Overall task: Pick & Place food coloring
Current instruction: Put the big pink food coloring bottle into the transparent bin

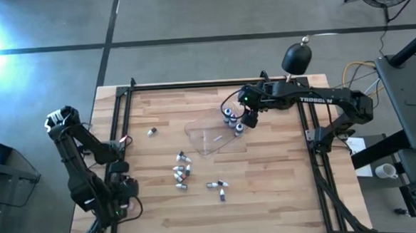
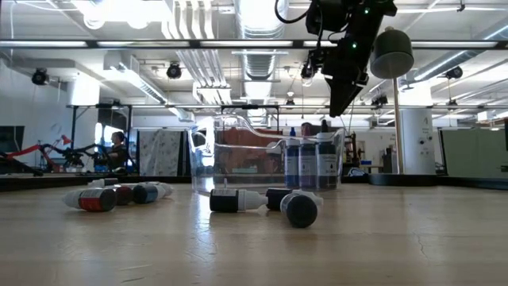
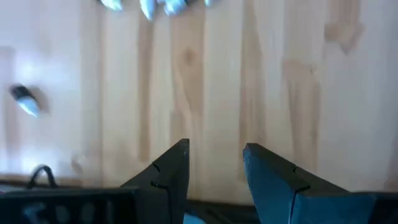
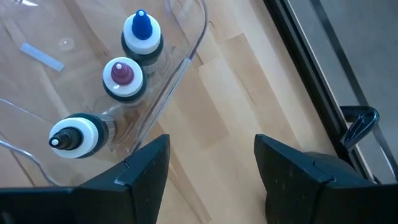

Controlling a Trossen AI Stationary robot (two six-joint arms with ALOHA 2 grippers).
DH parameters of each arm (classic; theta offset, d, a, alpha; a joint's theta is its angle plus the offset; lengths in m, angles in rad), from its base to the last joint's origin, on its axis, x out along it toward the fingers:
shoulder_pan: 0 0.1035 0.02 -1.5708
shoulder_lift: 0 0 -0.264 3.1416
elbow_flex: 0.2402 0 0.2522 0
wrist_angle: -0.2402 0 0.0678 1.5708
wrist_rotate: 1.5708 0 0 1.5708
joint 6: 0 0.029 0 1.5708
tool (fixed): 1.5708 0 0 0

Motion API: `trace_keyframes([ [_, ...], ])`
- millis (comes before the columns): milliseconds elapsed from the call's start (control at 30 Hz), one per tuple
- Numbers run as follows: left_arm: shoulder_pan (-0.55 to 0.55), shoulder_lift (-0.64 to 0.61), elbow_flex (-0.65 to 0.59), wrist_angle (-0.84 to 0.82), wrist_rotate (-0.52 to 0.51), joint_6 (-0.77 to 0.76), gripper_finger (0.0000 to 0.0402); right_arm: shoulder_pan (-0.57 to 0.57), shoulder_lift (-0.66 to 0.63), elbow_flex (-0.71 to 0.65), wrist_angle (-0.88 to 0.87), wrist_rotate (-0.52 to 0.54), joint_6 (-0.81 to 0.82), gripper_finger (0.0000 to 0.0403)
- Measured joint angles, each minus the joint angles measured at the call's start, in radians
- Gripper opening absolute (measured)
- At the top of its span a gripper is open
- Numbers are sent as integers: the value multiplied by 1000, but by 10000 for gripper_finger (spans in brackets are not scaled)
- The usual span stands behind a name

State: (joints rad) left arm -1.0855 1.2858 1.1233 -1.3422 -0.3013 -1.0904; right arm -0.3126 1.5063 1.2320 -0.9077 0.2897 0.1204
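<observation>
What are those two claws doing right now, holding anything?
Left gripper: open, empty, above bare table.
Right gripper: open, empty, beside the clear tray.

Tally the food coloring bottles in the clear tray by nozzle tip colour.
Blue-tipped bottle: 1
Purplish-red-tipped bottle: 1
Black-tipped bottle: 1
Total in the clear tray: 3

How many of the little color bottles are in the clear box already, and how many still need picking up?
Three bottles stand inside the clear tray. The right end effector hovers beside it, open and empty. About ten loose bottles lie on the table. The left end effector is moving, open.
</observation>
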Motion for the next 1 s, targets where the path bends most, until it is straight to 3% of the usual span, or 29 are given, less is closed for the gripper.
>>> trace_keyframes([
  [500, 17, 0, 0, 95, -227, -74, 126, 0, 0, 27, -5, -5, 15, 228],
  [1000, 19, 0, -1, 345, -298, -96, 126, 2, 0, 121, -5, -37, 165, 228],
])
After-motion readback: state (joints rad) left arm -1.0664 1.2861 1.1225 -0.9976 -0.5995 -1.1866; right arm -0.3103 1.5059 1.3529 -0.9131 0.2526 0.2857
